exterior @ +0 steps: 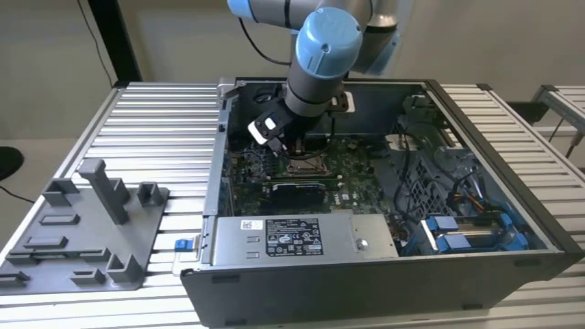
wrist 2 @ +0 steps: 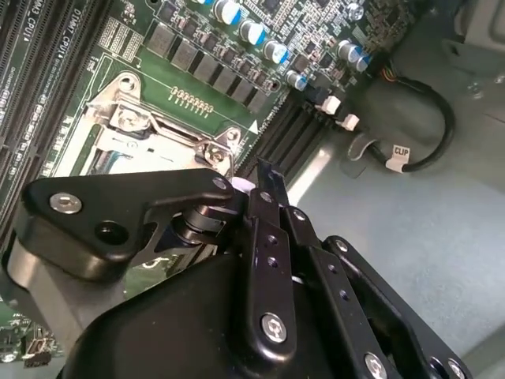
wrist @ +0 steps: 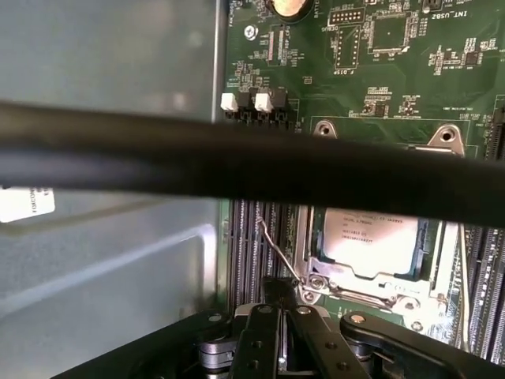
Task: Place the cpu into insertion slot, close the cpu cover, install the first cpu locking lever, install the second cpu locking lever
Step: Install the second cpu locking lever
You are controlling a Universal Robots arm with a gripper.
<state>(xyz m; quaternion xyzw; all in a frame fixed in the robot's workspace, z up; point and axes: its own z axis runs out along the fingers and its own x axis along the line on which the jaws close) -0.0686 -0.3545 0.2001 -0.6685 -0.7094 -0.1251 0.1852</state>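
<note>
The cpu (wrist: 371,237), silvery-grey, lies in the insertion slot (wrist: 314,237) on the green board. The cpu cover (wrist: 355,283), a thin silver frame, lies down flat around it. A thin wire locking lever (wrist: 278,251) slants up from the socket's corner, and its lower end meets my fingertips. My gripper (wrist: 278,296) is shut, its black fingers pressed together at that corner. In the second wrist view the gripper (wrist 2: 263,170) hangs just beside the slot's metal rim (wrist 2: 118,106). In the exterior view the gripper (exterior: 290,149) hovers over the socket (exterior: 305,163) inside the open computer case.
A thick black cable (wrist: 237,158) crosses the first wrist view. Long black memory slots (wrist: 260,245) run beside the socket. A grey box with a white label (exterior: 302,236) sits at the case front. A grey fixture tray (exterior: 82,226) lies at the exterior view's left.
</note>
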